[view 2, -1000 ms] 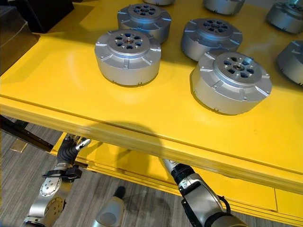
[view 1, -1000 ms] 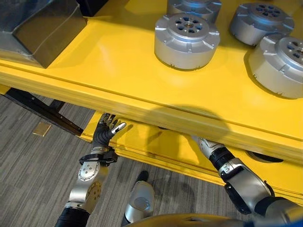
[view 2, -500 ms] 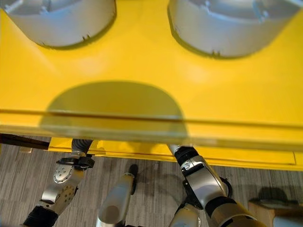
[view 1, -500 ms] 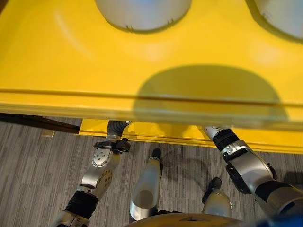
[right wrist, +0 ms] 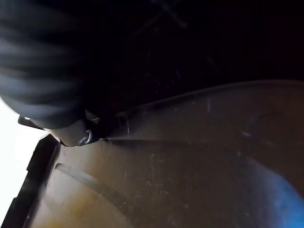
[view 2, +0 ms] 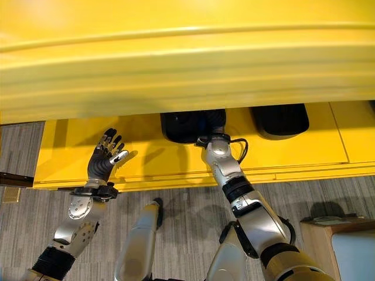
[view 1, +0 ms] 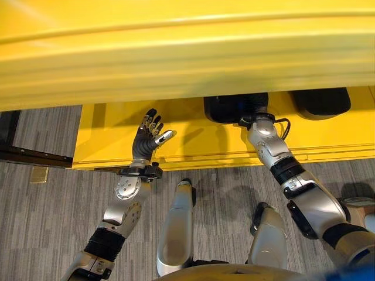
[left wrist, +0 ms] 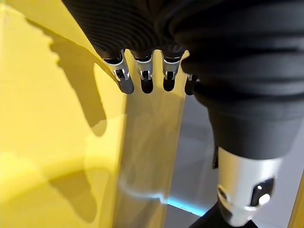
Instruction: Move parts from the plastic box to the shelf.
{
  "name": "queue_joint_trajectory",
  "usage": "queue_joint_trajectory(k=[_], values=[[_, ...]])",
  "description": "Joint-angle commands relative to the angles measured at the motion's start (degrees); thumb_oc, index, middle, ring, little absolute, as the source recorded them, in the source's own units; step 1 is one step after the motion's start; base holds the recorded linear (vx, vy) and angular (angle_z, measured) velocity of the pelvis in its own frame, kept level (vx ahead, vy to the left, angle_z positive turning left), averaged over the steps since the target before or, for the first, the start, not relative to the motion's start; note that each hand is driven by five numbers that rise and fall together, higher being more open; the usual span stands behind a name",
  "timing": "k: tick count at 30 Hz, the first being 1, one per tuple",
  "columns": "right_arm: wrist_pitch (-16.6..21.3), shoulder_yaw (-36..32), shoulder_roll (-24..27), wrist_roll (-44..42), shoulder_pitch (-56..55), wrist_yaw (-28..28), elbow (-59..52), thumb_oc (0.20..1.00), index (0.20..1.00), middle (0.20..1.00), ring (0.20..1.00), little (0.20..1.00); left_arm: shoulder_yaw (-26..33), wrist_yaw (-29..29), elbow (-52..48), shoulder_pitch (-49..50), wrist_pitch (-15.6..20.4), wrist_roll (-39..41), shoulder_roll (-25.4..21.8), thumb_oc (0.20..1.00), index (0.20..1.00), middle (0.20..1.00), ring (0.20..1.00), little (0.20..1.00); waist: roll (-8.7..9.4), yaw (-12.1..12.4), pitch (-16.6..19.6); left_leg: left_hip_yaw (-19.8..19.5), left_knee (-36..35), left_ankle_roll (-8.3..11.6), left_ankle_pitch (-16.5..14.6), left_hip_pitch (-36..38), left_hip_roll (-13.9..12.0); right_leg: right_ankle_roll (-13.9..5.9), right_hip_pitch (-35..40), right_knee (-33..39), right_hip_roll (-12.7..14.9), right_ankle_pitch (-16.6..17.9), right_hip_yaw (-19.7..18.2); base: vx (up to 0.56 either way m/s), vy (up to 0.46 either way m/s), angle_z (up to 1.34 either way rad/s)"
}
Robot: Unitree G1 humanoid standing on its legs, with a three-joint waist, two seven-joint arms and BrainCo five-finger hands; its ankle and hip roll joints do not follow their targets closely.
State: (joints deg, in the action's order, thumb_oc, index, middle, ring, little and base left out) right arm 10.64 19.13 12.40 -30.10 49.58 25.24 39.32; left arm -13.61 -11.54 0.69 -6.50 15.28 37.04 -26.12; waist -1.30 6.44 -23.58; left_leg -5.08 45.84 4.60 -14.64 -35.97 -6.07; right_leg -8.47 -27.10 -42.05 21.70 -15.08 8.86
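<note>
A black plastic piece is at the lower yellow shelf (view 1: 199, 146), partly under the edge of the upper yellow shelf (view 1: 187, 52). My right arm reaches forward and my right hand (right wrist: 52, 76) grips this piece by its right edge; the right wrist view has the piece's dark scuffed surface close up. My left hand (view 1: 146, 139) is held up open above the lower shelf's left half, fingers straight and spread, holding nothing. The same straight fingers (left wrist: 142, 76) hang over yellow surface in the left wrist view.
A second black piece (view 1: 321, 100) stands to the right of the first on the lower shelf. The upper shelf's front edge overhangs both pieces. Grey carpet floor lies in front. A brown-rimmed bin (view 2: 340, 246) stands at the lower right.
The camera has tilted down, so the silver parts on the upper shelf have left the picture. My right hand now holds the black piece by its edge; my left hand stands out from under the shelf edge.
</note>
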Motion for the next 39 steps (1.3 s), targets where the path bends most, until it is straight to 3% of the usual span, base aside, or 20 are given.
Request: queue_joint_trajectory(k=[1, 9, 10, 19, 31, 39], values=[[4.2, -2.1, 0.1, 1.4, 7.2, 1.0, -0.3, 0.2, 0.2, 0.2, 0.2, 0.2, -1.8, 0.2, -3.8, 0.4, 1.8, 0.6, -1.8, 1.0, 1.0, 1.0, 1.0, 1.0, 1.14, 1.0, 3.7, -2.9, -1.1, -0.19, 1.3, -1.0, -1.5, 2.48, -2.9, -3.0, -0.9, 1.6, -2.2, -0.05, -0.02, 0.06], [4.1, -1.5, 4.1, 1.6, 17.3, 2.7, 5.8, 0.2, 0.2, 0.2, 0.2, 0.2, -4.2, 0.4, -4.7, -1.4, 2.3, 1.9, -3.1, 1.0, 1.0, 1.0, 1.0, 1.0, 1.08, 1.6, 3.8, -3.7, 2.7, -0.37, 1.0, -7.3, -0.8, 3.34, -9.4, -7.3, -1.0, 0.2, -3.2, -0.03, -0.01, 0.02], [3.6, 0.2, 5.0, 2.6, 19.8, 2.7, 7.5, 0.2, 0.2, 0.2, 0.2, 0.2, -4.9, 0.2, -4.5, -2.2, 2.3, 2.0, -3.1, 1.0, 1.0, 1.0, 1.0, 1.0, 1.04, 1.9, 3.7, -3.8, 4.8, -0.29, -1.1, -8.8, -0.8, 3.07, -11.1, -9.4, -1.0, -1.9, -3.7, 0.05, -0.018, 0.03], [2.8, 4.0, 6.1, 4.5, 23.5, 1.9, 9.5, 0.2, 0.2, 0.2, 0.2, 0.2, -5.8, -0.9, -4.2, -4.8, 3.0, 2.1, -2.4, 1.0, 1.0, 1.0, 1.0, 1.0, 1.29, 2.0, 3.0, -3.9, 7.3, -0.44, -1.3, -13.2, -0.2, 3.64, -15.8, -12.3, -0.7, -2.9, -4.8, 0.0, -0.003, 0.0], [2.3, 5.9, 5.5, 6.5, 22.7, 2.1, 10.5, 0.2, 0.2, 0.2, 0.2, 0.2, -5.6, -3.2, -3.6, -6.9, 3.5, 1.4, -0.9, 1.0, 1.0, 1.0, 1.0, 1.0, 1.53, 1.2, 2.2, -3.6, 10.1, -0.66, -1.8, -18.2, 0.0, 4.5, -21.2, -15.2, -1.1, -3.7, -6.1, 0.0, 0.0, 0.0], [2.9, 4.5, 4.6, 7.5, 16.0, 2.5, 5.1, 0.2, 0.2, 0.2, 0.2, 0.2, -4.8, -4.5, -3.1, -7.1, 3.6, 0.5, 0.3, 1.0, 1.0, 1.0, 1.0, 1.0, 1.72, 0.0, 2.1, -3.3, 10.4, -0.63, -2.0, -19.5, -0.4, 4.64, -23.1, -15.8, -1.2, -3.8, -6.5, 0.0, -0.001, -0.02]])
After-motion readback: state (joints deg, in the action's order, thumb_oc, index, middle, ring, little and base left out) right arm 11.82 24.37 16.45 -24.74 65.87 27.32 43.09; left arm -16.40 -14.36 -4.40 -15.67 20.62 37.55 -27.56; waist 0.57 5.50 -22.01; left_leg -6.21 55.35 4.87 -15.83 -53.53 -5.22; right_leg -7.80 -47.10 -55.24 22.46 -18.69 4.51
